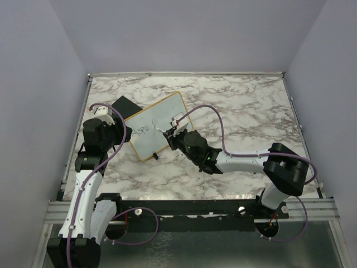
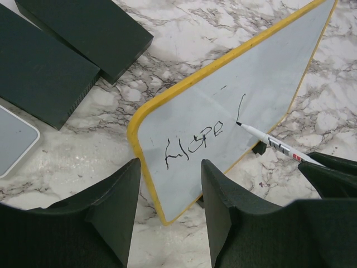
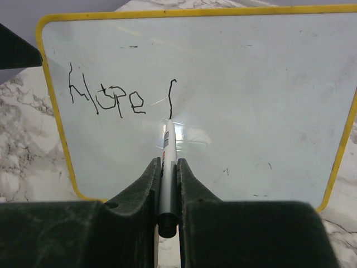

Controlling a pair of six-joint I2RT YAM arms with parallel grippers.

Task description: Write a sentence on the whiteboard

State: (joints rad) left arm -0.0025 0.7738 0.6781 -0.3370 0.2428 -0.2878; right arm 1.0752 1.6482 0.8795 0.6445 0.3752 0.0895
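Note:
The whiteboard (image 1: 159,120) (image 2: 262,84) (image 3: 251,100), yellow-framed, lies angled on the marble table. The sentence (image 1: 142,129) (image 2: 195,142) (image 3: 106,97) reads "Hope", followed by one curved stroke. My right gripper (image 1: 172,134) (image 3: 169,167) is shut on a white marker (image 2: 273,142) (image 3: 169,151). The marker's tip touches the board at the bottom of that stroke. My left gripper (image 1: 125,134) (image 2: 170,167) hovers at the board's left end. It is open, and the board's near corner shows in the gap between its fingers.
Two flat black blocks (image 2: 83,28) (image 2: 39,72) lie left of the board, one showing in the top view (image 1: 124,106). A white rounded panel (image 2: 14,139) sits at the far left edge. Metal rails border the marble table (image 1: 240,106).

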